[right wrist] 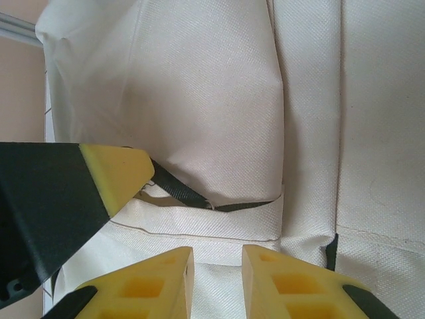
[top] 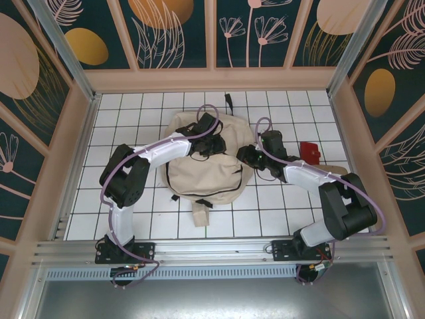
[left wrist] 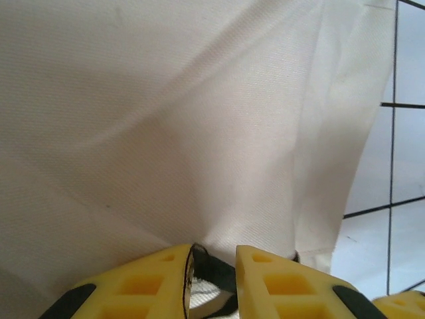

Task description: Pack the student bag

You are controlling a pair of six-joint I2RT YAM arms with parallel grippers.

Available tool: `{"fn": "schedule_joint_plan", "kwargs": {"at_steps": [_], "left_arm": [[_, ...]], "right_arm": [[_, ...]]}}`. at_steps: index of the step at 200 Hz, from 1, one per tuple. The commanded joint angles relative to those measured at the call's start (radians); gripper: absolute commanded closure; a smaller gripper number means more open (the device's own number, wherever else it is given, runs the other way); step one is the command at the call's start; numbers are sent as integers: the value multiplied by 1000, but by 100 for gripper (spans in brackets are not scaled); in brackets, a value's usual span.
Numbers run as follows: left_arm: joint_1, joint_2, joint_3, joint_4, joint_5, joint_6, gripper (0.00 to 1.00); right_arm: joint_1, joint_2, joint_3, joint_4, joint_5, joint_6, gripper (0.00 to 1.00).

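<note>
**Hazards.** The student bag (top: pixel 199 169) lies flat at the centre of the worktop (top: pixel 133 219). It appears largely closed, so nothing can be packed until an opening is made.
- The fabric is soft. A pull on it is likely to drag the whole bag across the worktop rather than part the zipper.
- The left gripper has no hold yet. The dark band (left wrist: pixel 214 269) could slip free as the fingers close.
- The two grippers work near each other. A careless sweep could bring them into contact.
- A red object (top: pixel 309 151) lies at 3 o'clock of the bag, near the right arm. That arm could knock it aside.

**Left gripper** (top: pixel 207 138). It sits over the bag's 12 o'clock portion. The fingers (left wrist: pixel 159 286) are nearly together but do not yet pinch the dark band at the fabric edge.

**Right gripper** (top: pixel 247 157). It sits at the bag's 3 o'clock edge. The fingers (right wrist: pixel 285 279) show a narrow gap just above the cloth, beside a dark zipper line (right wrist: pixel 179 191). Whether they grip fabric cannot be determined.
</note>
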Motion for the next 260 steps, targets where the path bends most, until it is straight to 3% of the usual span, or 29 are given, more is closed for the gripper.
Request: {"fn": "schedule_joint_plan", "kwargs": {"at_steps": [1,35,74,141,185,260], "left_arm": [[-10,11,10,33,59,-12,76],[-9,31,19,28,38,-13,78],[-8,62,46,4,7,-12,74],[-9,100,106,-110,-143,-33,70],[-9,99,127,-150,-190,-16,70],[-6,106,128,-147,-151,6,70]], "right_arm": [[-5,-2,-9,18,10,15,74],[-8,14,-2,13,25,17,74],[-8,32,13,4,43,19,66],[-9,101,51,-7,45,7,65],[-8,205,112,31,-41,10,65],[72,283,114,106,-156,50,81]]}}
